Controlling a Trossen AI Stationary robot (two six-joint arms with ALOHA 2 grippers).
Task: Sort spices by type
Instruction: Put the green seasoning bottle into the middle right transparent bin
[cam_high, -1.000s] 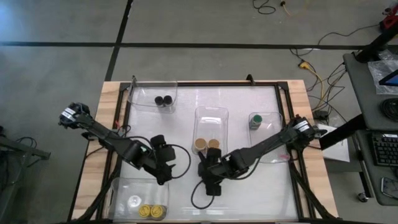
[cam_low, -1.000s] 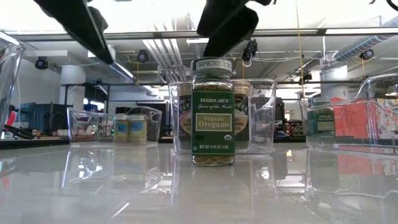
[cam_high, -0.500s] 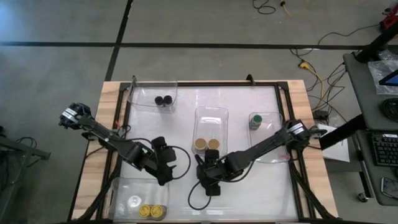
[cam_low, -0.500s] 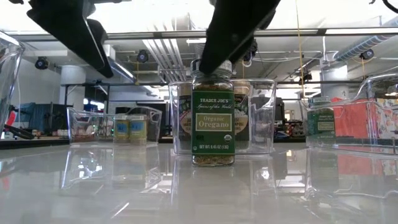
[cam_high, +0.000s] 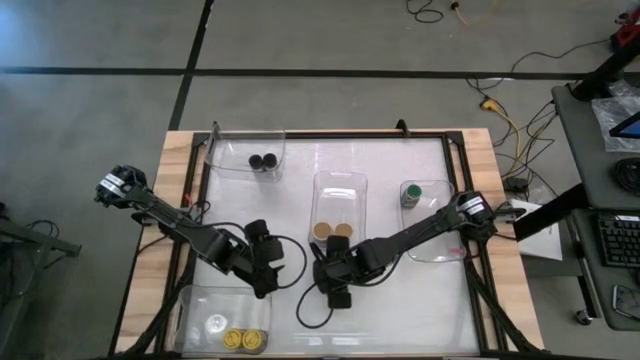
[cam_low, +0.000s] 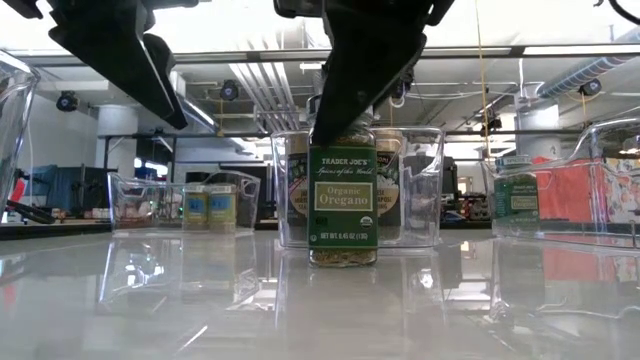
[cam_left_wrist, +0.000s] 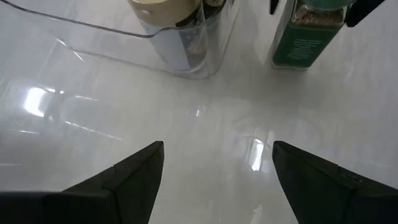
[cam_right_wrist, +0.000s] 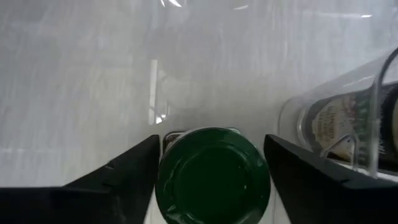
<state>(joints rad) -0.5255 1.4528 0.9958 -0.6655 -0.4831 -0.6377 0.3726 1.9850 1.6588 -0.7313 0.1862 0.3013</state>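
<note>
A green-lidded oregano jar (cam_low: 342, 205) stands upright on its base near the middle of the table. My right gripper (cam_right_wrist: 211, 142) is open and low over it, one finger on each side of the green lid (cam_right_wrist: 214, 177), close beside it. The right gripper (cam_high: 328, 275) hides the jar in the high view. My left gripper (cam_high: 262, 265) hangs open above the table to the jar's left and touches nothing. The left wrist view shows the jar (cam_left_wrist: 308, 37) ahead of it. The other jars stand in bins.
A centre bin (cam_high: 340, 185) with two brown-lidded jars (cam_high: 332, 231) stands just beyond the oregano jar. Two black-lidded jars (cam_high: 263, 160) are in the far-left bin, two yellow lids (cam_high: 243, 340) in the near-left bin, and one green-lidded jar (cam_high: 411, 192) in the right bin.
My right gripper has come down over the oregano jar and shifted a little toward the table's left. Its fingers now reach around the lid, where before they were above it. The jar has not moved.
</note>
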